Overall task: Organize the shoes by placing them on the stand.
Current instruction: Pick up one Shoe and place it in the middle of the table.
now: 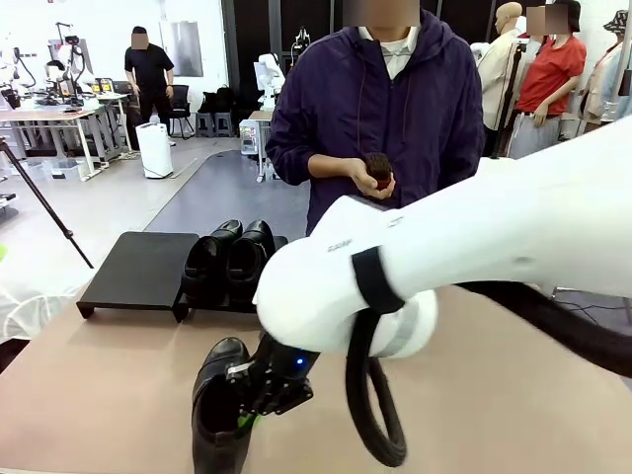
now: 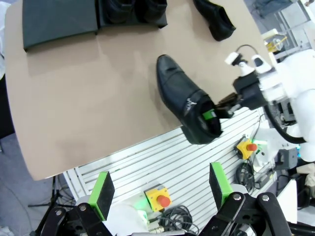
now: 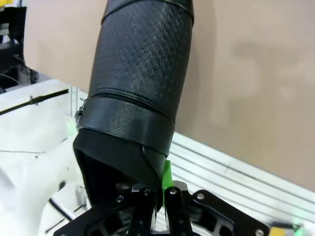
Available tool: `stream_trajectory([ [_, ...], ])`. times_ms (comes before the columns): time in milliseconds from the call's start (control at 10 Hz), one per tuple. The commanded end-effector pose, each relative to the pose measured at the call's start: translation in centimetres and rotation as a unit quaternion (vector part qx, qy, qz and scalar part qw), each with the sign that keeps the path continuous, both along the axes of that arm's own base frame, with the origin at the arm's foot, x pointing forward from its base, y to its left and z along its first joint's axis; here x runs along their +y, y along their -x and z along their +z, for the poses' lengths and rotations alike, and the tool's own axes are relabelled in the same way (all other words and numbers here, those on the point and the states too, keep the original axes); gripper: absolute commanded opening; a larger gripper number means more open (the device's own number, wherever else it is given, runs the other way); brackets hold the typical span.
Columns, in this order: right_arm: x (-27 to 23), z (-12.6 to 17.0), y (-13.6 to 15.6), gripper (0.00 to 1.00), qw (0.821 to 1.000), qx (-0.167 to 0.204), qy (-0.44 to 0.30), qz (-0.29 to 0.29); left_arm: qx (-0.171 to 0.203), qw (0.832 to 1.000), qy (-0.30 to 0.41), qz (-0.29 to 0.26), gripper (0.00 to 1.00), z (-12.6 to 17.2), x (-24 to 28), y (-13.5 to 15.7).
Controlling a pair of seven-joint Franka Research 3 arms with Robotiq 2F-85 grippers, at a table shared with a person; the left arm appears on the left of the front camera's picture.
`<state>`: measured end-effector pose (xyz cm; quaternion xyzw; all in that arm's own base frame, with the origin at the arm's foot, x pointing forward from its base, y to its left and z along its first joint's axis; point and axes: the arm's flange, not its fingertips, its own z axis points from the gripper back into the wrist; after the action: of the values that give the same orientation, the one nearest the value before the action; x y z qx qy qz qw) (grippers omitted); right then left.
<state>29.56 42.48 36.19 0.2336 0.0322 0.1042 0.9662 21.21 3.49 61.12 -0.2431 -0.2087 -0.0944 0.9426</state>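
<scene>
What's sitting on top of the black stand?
Two shoes sit side by side on the right panel of the stand. Its left panel is bare. In the front view the white right arm covers the stand's right corner.

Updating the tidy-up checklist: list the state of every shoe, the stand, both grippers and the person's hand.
Held shoe: gripped at the heel rim, at the table's near edge.
Right gripper: shut on the held shoe.
Left gripper: open, empty.
Stand: left panel bare.
Two shoes: side by side on the stand's right panel.
Fourth shoe: on the table, off the stand.
Person's hand: holding a small brown-red object.
</scene>
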Motion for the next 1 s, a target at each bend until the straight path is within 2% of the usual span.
stream_trajectory([
  [0,3.3,-0.6,-1.1,0.0,1.0,-0.011,0.004,-0.015,0.002,1.0,0.009,0.001,1.0,0.2,0.0,0.2],
  [300,4.9,-3.0,-2.2,0.0,0.997,-0.026,0.017,-0.066,0.002,1.0,0.009,0.001,1.0,0.2,0.0,0.2],
  [700,5.1,-3.8,-2.9,0.0,0.994,-0.03,0.023,-0.101,0.002,1.0,0.009,0.001,1.0,0.2,0.0,0.2],
  [800,5.1,-3.8,-3.0,0.27,0.994,-0.03,0.019,-0.103,0.002,1.0,0.009,0.001,1.0,0.2,0.0,0.2],
  [900,5.0,-3.9,-3.0,0.84,0.994,-0.031,0.018,-0.103,0.002,1.0,0.009,0.001,1.0,0.2,0.0,0.2],
])
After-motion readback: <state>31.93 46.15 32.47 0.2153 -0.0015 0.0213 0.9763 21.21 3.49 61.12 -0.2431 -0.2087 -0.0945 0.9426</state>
